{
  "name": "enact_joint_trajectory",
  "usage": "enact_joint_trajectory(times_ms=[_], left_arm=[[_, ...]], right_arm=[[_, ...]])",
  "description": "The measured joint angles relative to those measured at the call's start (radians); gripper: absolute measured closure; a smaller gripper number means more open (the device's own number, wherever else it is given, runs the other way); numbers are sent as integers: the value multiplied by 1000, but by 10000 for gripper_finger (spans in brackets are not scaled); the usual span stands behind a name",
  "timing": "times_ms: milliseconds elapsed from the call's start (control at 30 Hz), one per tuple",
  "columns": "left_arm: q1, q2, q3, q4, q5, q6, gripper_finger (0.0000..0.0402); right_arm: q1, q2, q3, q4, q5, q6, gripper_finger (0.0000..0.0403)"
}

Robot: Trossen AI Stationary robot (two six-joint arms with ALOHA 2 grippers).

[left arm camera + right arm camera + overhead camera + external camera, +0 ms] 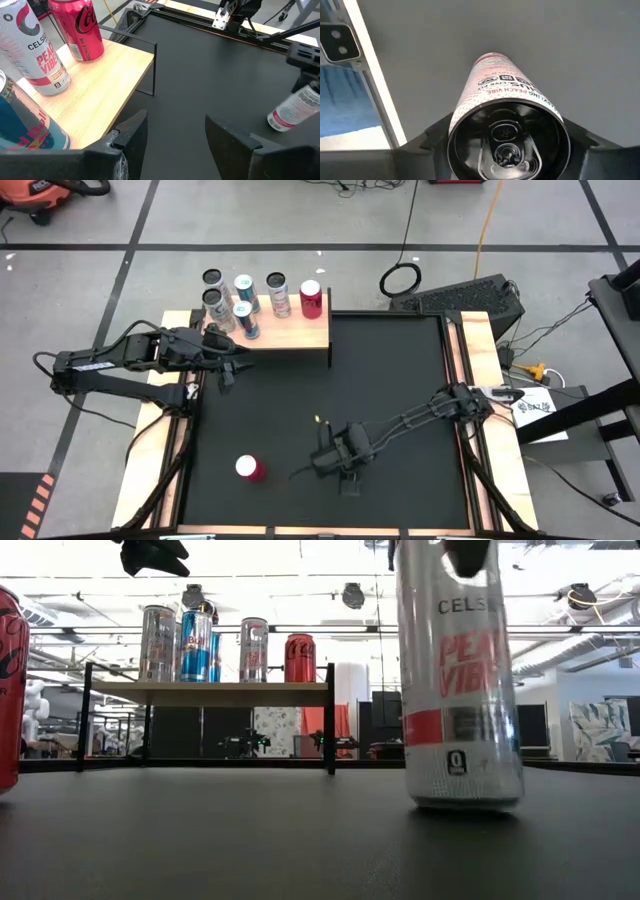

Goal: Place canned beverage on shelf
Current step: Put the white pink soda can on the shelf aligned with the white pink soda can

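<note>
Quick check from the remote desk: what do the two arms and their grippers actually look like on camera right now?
Both arms are dark, slim and jointed, with cables running along their links. The left arm carries a small white label strip near its base; the right arm has a pale label near its mount. The left gripper and right gripper are matte black, with broad, flat, angular fingers.

Two dark, slender jointed arms [120, 365], white label near the right arm's base.

Grey tiled floor [300, 220], orange cable [487, 215], bright ceiling lights [300, 555]
</note>
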Motion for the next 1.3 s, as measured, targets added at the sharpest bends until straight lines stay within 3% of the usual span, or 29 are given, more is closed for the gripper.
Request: enact_joint_trajectory(times_ms=[300, 733, 1067, 1300], left_arm=[[0, 0, 0, 0, 0, 0, 201], [0, 0, 0, 0, -1, 0, 201], [0, 0, 0, 0, -2, 0, 201], [0, 0, 0, 0, -8, 1, 201]], right_arm=[[-115, -78, 0, -19, -12, -54, 183], [-387, -237, 1, -4, 19, -214, 183], [-567, -315, 2, 174, 98, -377, 183], [-653, -321, 32, 232, 92, -468, 183]])
